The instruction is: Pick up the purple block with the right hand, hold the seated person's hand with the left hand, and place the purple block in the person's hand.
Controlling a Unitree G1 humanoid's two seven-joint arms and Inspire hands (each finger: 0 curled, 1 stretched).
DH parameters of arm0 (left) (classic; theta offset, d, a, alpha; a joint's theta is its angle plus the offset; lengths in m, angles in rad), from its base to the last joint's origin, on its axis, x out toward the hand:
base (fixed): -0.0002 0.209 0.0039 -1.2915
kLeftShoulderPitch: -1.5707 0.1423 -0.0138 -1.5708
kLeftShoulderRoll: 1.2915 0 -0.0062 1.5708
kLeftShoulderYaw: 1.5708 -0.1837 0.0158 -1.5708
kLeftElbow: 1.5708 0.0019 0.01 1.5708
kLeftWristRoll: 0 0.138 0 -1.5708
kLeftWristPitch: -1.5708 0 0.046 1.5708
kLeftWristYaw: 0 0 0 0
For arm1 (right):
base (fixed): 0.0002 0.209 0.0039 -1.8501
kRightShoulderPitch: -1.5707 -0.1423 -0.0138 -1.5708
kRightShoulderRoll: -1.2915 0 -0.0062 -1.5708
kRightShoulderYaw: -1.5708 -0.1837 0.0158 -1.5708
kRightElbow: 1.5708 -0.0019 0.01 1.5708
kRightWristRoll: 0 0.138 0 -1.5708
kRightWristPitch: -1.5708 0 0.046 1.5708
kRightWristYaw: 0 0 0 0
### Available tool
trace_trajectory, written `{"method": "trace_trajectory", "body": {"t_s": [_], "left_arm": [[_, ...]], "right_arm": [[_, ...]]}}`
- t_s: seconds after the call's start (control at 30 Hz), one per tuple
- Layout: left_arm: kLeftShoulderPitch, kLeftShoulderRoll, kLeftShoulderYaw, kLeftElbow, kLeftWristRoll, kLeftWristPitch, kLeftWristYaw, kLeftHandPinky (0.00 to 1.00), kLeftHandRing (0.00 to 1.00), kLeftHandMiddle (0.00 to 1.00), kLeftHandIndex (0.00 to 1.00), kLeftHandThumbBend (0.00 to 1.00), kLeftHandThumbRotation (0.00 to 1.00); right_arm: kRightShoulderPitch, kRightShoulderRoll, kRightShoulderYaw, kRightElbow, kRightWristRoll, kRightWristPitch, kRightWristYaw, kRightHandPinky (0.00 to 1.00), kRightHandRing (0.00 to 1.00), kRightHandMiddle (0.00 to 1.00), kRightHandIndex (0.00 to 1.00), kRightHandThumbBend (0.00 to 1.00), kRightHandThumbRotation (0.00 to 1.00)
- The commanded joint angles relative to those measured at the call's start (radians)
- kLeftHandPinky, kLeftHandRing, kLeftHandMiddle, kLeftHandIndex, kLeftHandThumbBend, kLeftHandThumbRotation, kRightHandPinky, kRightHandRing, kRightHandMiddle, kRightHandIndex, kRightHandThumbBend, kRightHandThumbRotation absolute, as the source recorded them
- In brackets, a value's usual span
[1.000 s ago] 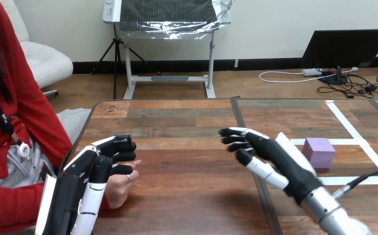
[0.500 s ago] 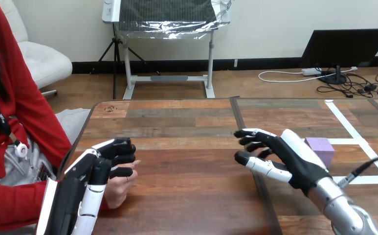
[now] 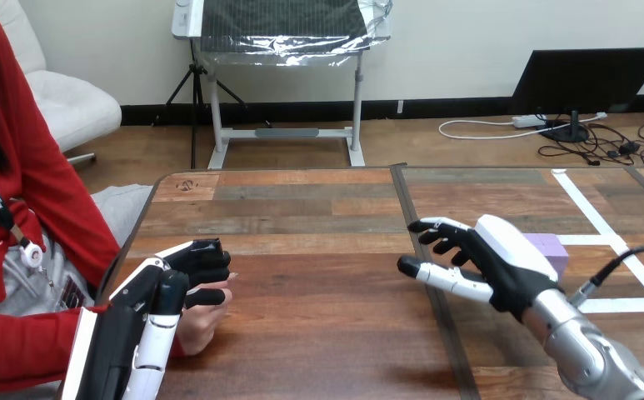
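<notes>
Pick-up step: right robot hand [image 3: 489, 265] was open beside purple block [image 3: 555, 249]; left robot hand [image 3: 165, 292] was half-open over person's hand [image 3: 203, 322], lower left. Next: enclose block.

one purple block [image 3: 553, 247] and one wooden table [image 3: 302, 225]. two robot hands are over the table, the left hand [image 3: 164, 292] and the right hand [image 3: 485, 262]. one person's hand [image 3: 199, 325] shows at the view's left.

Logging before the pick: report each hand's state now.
Left hand: half-open over the person's hand.
Right hand: open, holding nothing; the purple block sits just behind it.
</notes>
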Motion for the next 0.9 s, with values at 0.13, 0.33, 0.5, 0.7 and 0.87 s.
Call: {"method": "trace_trajectory", "body": {"t_s": [0.13,0.33,0.5,0.7,0.87], "left_arm": [[-0.033,-0.033,0.012,-0.033,0.009,-0.013,0.009,0.65,0.73,0.71,0.69,0.50,0.90],[-0.034,-0.030,0.018,-0.036,0.009,-0.012,0.010,0.65,0.72,0.71,0.68,0.49,0.89],[-0.038,-0.026,0.023,-0.033,0.006,-0.012,0.009,0.65,0.71,0.71,0.68,0.48,0.89],[-0.045,-0.025,0.026,-0.022,0.008,-0.024,0.007,0.63,0.70,0.70,0.67,0.45,0.88],[-0.048,-0.026,0.026,-0.015,0.006,-0.029,0.004,0.62,0.70,0.70,0.66,0.44,0.87]], "right_arm": [[-0.184,-0.023,0.027,0.026,-0.014,0.052,-0.092,0.68,0.79,0.82,0.85,0.84,0.98],[-0.213,-0.025,0.032,0.045,-0.011,0.083,-0.110,0.68,0.78,0.81,0.85,0.81,0.89],[-0.235,-0.024,0.034,0.059,-0.006,0.113,-0.118,0.67,0.77,0.81,0.84,0.79,0.85],[-0.257,-0.022,0.020,0.076,0.021,0.158,-0.085,0.58,0.75,0.82,0.84,0.80,0.80],[-0.274,-0.024,0.019,0.084,0.034,0.194,-0.066,0.58,0.75,0.83,0.85,0.80,0.79]]}}
